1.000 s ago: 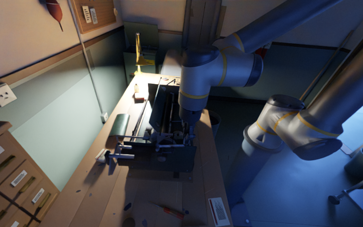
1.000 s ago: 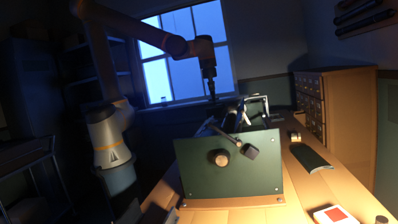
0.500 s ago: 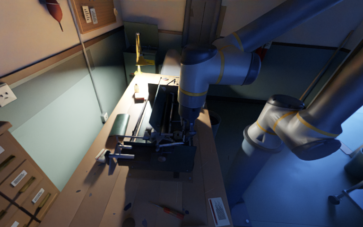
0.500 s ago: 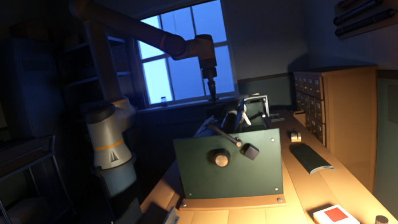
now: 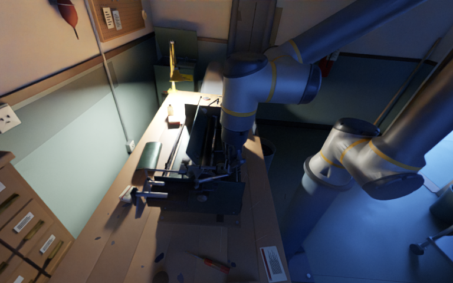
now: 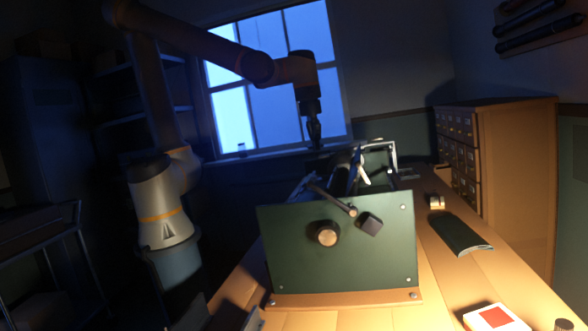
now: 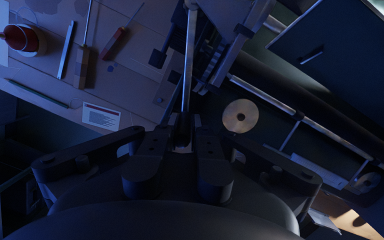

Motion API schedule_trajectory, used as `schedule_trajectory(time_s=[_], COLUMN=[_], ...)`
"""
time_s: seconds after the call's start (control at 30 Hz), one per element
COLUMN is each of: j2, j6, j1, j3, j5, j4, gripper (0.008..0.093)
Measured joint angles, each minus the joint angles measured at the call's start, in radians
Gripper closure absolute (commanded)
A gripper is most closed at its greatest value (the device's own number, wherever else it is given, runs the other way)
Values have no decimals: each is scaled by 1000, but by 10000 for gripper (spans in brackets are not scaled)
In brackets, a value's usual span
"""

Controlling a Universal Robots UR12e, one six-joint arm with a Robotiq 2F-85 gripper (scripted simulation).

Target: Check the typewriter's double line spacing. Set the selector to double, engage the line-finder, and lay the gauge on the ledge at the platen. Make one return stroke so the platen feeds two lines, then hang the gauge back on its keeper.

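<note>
On the workbench stands the dark green typewriter, its black platen lying across the carriage under the raised paper table. My gripper hangs above the front of the carriage and its fingers are clamped on the dark knob at the end of a long metal lever, which runs away from me toward the machine's end. A pale graduated gauge strip lies along the ledge in front of the platen. A brass disc sits beside the lever's knob. Seen from the second side camera, the gripper comes down over the typewriter's far end.
The bench's front edge runs just beside the typewriter, with the arm's base past it. A red-handled screwdriver, a printed card and hand tools lie on the bench. A green curved cover and a drawer cabinet are along the wall side.
</note>
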Motion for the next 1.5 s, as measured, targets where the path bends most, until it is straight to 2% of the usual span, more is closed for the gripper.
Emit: schedule_trajectory(time_s=[0.73, 1.5], j2=[2, 3], j6=[-169, -216], j1=[-27, -35], j3=[-2, -3], j5=[-1, -2], j4=[0, 0], gripper=[934, 934])
